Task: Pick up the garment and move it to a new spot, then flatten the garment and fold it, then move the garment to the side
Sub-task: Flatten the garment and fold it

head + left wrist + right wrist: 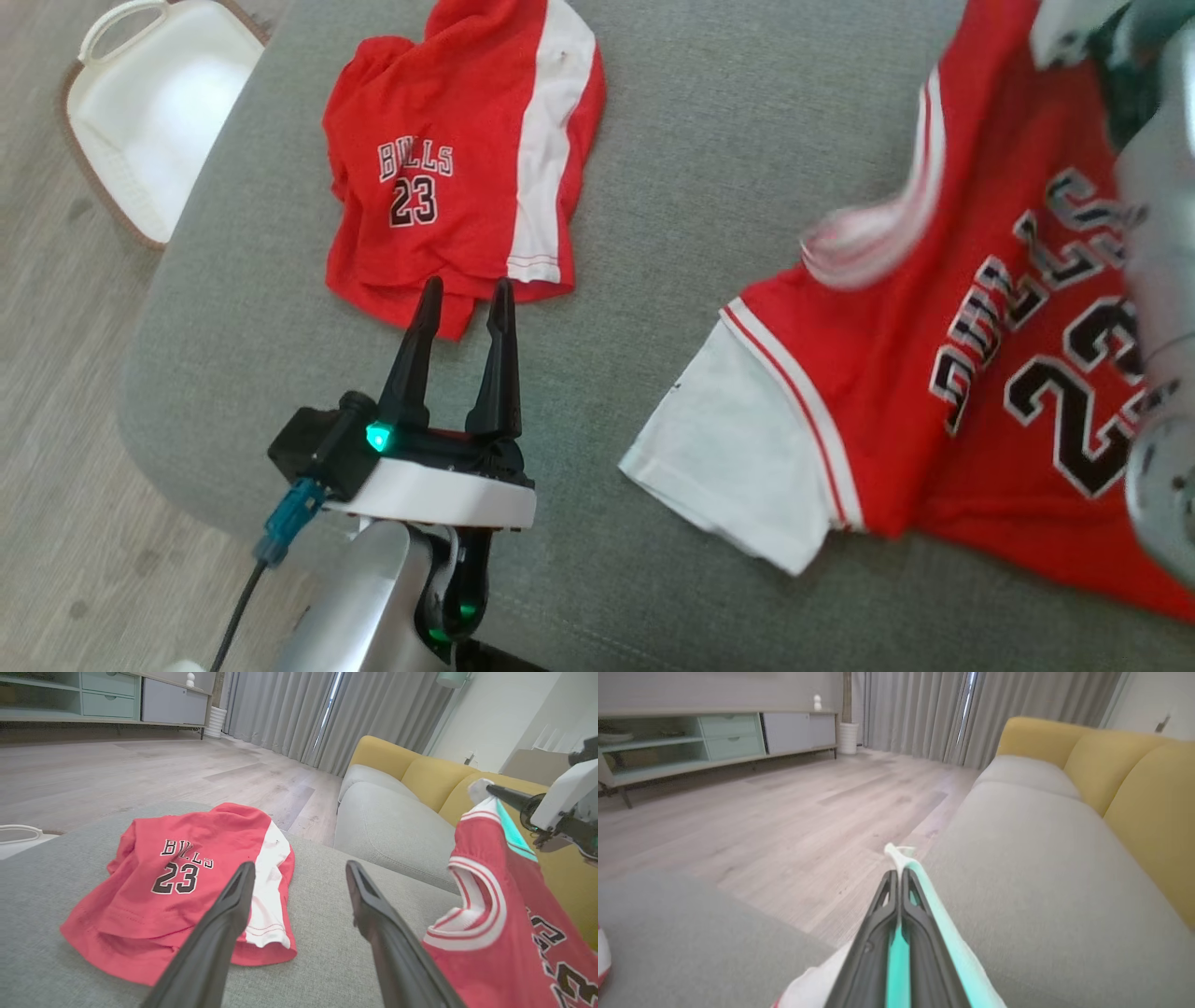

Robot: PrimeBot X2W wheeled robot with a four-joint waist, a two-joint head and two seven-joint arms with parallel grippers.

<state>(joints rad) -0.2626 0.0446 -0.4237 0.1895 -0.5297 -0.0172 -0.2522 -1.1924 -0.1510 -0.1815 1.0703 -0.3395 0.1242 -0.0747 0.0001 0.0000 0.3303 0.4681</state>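
Right claw (898,875) tight on jersey (887,364)

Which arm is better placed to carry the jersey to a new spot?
Right. The right gripper is shut on the jersey's white edge, with that end lifted off the cushion. The left gripper is open and empty, pointing at the shorts.
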